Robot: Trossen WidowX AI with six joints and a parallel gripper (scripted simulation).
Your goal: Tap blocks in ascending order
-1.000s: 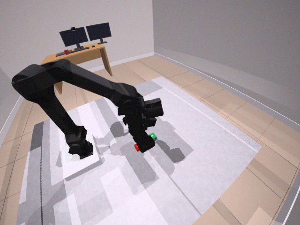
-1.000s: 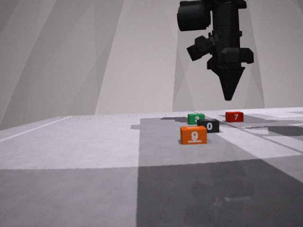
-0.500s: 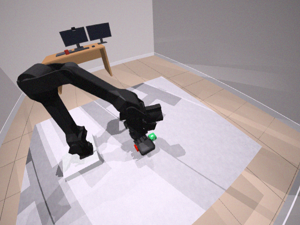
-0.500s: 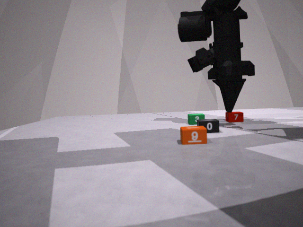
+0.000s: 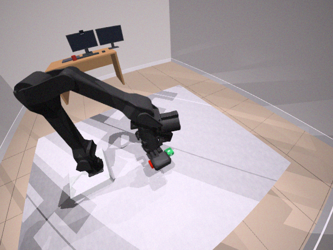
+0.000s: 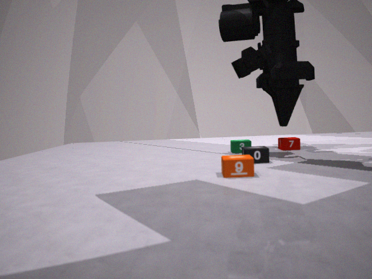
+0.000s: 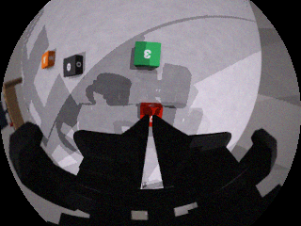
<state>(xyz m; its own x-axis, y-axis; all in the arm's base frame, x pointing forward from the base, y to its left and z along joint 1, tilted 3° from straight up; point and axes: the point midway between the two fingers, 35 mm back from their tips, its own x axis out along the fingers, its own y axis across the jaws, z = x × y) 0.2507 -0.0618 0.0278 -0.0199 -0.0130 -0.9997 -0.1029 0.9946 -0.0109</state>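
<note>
Several small blocks lie on the white mat [image 5: 215, 166] [image 6: 90, 192]. A red block marked 7 [image 6: 289, 143] [image 5: 150, 163] [image 7: 150, 109] sits directly under my gripper [image 6: 282, 122] [image 7: 150, 120] [image 5: 159, 160], which is shut and empty and hangs a little above it. A green block marked 3 [image 6: 240, 145] [image 5: 169, 151] [image 7: 147, 55] lies beside it. A black block marked 0 [image 6: 256, 154] [image 7: 73, 64] and an orange block marked 9 [image 6: 237, 165] [image 7: 48, 59] lie further along; the arm hides both in the top view.
The arm's base [image 5: 90, 165] stands on the mat's left part. A wooden desk [image 5: 88, 60] with two monitors stands far back by the wall. Tiled floor [image 5: 282, 150] surrounds the mat.
</note>
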